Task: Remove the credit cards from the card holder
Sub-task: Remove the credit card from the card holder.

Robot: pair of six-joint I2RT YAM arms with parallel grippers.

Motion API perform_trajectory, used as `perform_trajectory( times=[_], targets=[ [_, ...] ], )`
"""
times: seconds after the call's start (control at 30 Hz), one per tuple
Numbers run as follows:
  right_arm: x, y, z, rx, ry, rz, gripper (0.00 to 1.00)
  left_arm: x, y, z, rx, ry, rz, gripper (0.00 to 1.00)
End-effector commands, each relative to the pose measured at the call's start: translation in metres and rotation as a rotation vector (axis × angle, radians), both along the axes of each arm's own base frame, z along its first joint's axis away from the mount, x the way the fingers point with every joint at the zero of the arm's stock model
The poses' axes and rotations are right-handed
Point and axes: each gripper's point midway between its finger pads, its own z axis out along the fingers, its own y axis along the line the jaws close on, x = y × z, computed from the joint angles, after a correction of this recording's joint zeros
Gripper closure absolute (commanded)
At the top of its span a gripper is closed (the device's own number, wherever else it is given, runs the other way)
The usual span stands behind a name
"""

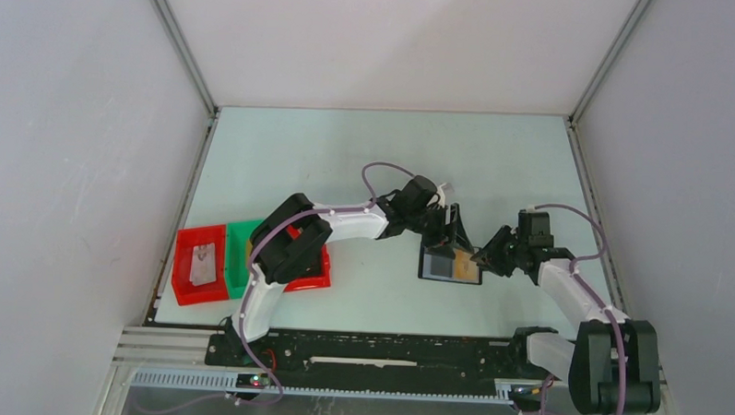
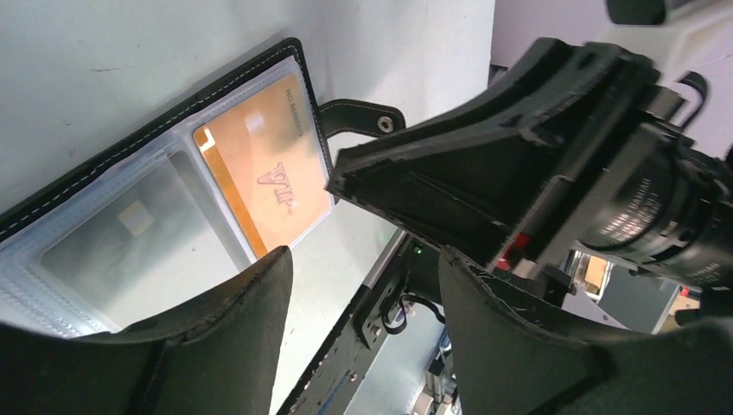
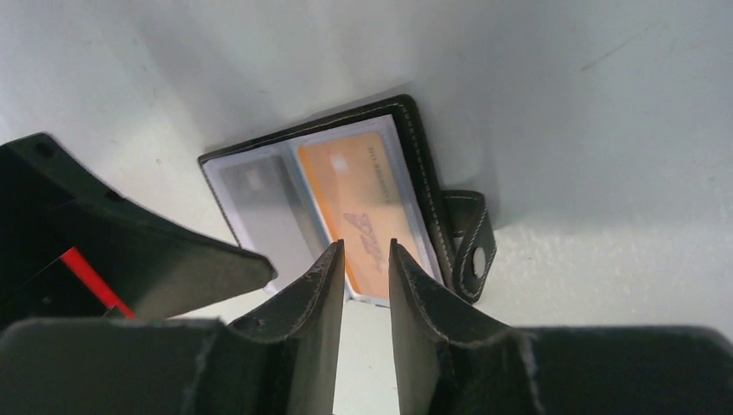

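The black card holder [image 1: 433, 273] lies open on the table, its clear sleeves facing up. In the left wrist view the card holder [image 2: 130, 130] holds an orange credit card [image 2: 268, 173] and a pale grey card [image 2: 138, 238]. The right wrist view shows the same orange card [image 3: 359, 194] and grey card [image 3: 259, 203] in the holder [image 3: 423, 164]. My left gripper [image 1: 454, 232] is open and empty just above the holder's far edge; its tips [image 2: 363, 268] hover over that edge. My right gripper [image 1: 481, 260] sits at the holder's right edge, and its jaws [image 3: 363, 251] stand a narrow gap apart, empty, over the orange card's end.
A red tray [image 1: 185, 287] with a pale object in it and a green tray [image 1: 242, 258] stand at the left, with another red tray [image 1: 313, 278] under the left arm. The holder's snap strap [image 3: 471, 251] sticks out to the right. The black rail [image 1: 368, 351] runs along the near edge.
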Motion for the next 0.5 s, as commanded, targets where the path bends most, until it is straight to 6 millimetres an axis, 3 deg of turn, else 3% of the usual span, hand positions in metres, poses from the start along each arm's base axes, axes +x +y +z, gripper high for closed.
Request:
perform_trajectory(
  times=[0.0, 0.47],
  targets=[
    [0.009, -0.004, -0.011, -0.028, 0.005, -0.023, 0.66, 0.002, -0.004, 0.005, -0.034, 0.001, 0.007, 0.32],
    [0.01, -0.01, -0.03, -0.064, 0.059, -0.039, 0.67, 0.001, 0.005, -0.033, 0.067, 0.034, 0.012, 0.32]
  ],
)
